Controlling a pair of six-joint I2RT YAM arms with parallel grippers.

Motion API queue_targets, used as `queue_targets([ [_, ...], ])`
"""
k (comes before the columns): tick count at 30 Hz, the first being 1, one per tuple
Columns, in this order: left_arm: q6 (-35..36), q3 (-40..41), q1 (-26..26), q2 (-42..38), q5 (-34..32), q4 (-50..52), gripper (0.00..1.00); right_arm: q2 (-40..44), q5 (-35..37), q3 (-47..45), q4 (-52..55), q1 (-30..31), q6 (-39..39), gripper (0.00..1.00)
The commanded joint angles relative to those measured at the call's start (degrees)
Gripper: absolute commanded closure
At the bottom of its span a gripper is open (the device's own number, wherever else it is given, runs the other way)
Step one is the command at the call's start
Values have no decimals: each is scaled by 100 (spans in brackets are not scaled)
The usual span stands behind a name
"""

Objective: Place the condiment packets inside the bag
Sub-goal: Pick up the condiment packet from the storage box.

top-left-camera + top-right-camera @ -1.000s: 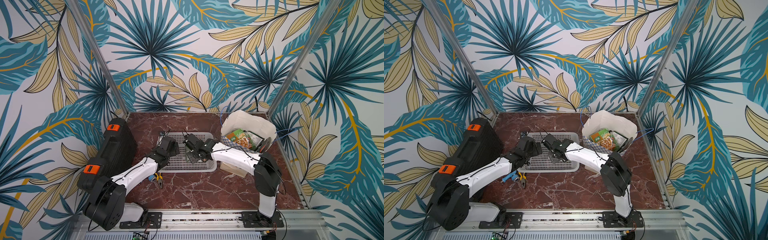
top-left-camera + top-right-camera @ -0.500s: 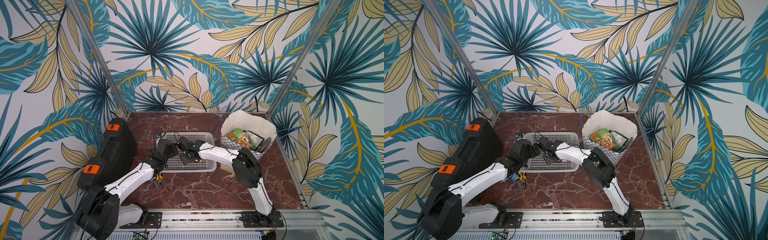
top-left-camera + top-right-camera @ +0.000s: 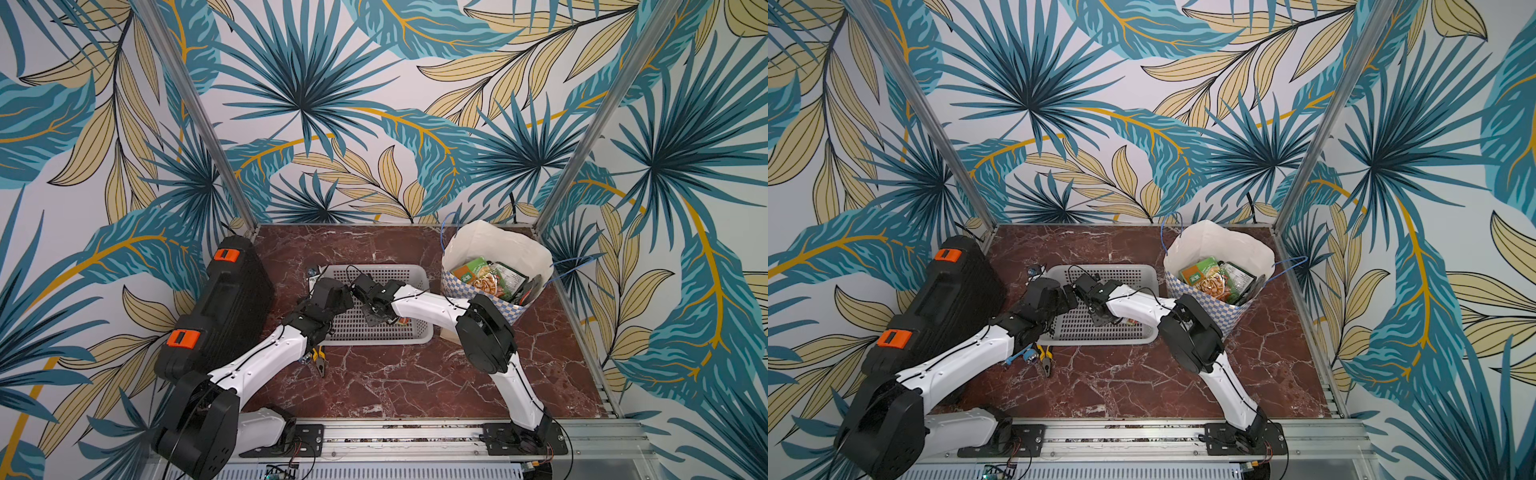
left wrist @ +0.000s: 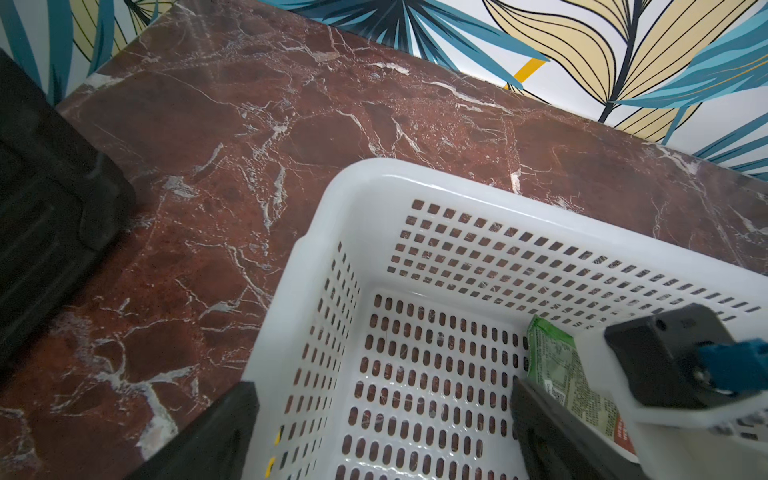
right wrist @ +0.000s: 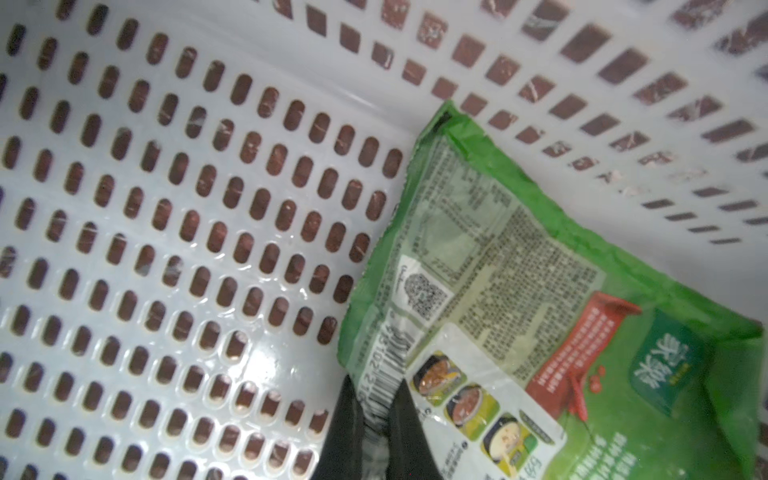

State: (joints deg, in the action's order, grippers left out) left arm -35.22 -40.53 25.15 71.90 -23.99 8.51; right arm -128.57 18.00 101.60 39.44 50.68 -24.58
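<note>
A green condiment packet [image 5: 519, 291] lies on the floor of the white perforated basket [image 5: 166, 208], against a side wall. My right gripper [image 5: 376, 388] is shut on the packet's barcode edge. In the left wrist view the same packet [image 4: 557, 365] shows beside my right wrist. My left gripper [image 4: 384, 411] is open and straddles the basket's side wall, one finger outside and one inside, holding nothing. Both grippers, left [image 3: 345, 297] and right [image 3: 376, 316], meet over the basket's left half. The bag [image 3: 490, 245] stands at the back right with several packets [image 3: 486, 276] inside.
A black case with orange latches [image 3: 224, 307] stands along the left edge. Yellow-handled pliers [image 3: 319, 359] lie on the marble in front of the basket [image 3: 419, 336]. My right arm's elbow [image 3: 484, 332] sits between basket and bag. Walls enclose the table on three sides.
My right gripper slid leftward in the basket, opened, then shut on the green packet's edge, its elbow swinging toward the basket. My left gripper stayed open and shifted slightly.
</note>
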Motion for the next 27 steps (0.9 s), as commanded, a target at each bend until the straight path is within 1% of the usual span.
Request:
queue_targets([
  [1, -23, 104, 12, -156, 17, -98, 0, 493, 16, -196, 63, 13, 238, 100],
  [12, -2, 172, 15, -238, 43, -177, 0, 2354, -604, -769, -725, 24, 707, 100],
  [21, 8, 188, 13, -246, 78, -227, 0, 3590, -1356, -921, -1055, 30, 702, 100],
  [27, 22, 189, 8, -255, 103, -235, 0, 4279, -1684, -940, -1139, 24, 682, 100],
])
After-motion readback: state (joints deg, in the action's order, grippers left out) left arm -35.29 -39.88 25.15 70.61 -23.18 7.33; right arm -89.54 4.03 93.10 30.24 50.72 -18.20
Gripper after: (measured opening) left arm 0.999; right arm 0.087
